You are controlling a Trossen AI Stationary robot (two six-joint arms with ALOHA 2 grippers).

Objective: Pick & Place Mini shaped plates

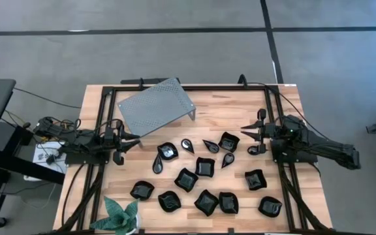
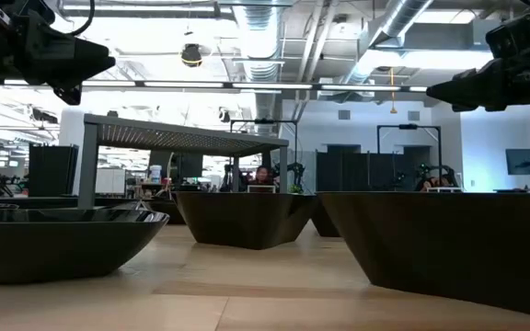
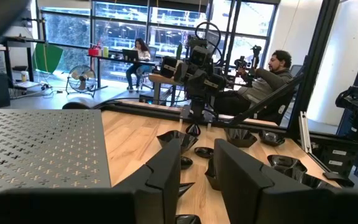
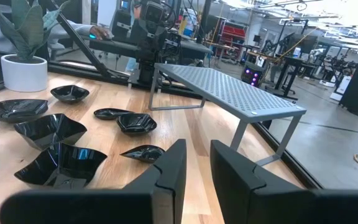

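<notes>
High view shows the mini shaped plates (image 1: pixel 204 183) scattered over the wooden counter (image 1: pixel 286 111) on the near side of the grey perforated stand (image 1: pixel 156 106), probably laid out loose so each can be picked singly, with the stand a likely place to set them. A potted plant (image 1: pixel 121 215) sits at the counter's near edge, beyond the plates from the stand. Neither arm holds anything: the left pincer (image 1: pixel 130 141) hovers beside the stand's left end, fingers slightly apart and empty, and the nearest dish (image 1: pixel 167 151) lies a little to its right, not touching. The right pincer (image 1: pixel 249 137) waits well to the stand's right, also slightly parted and empty, with a squarish plate (image 1: pixel 228 141) just beside its tips.
</notes>
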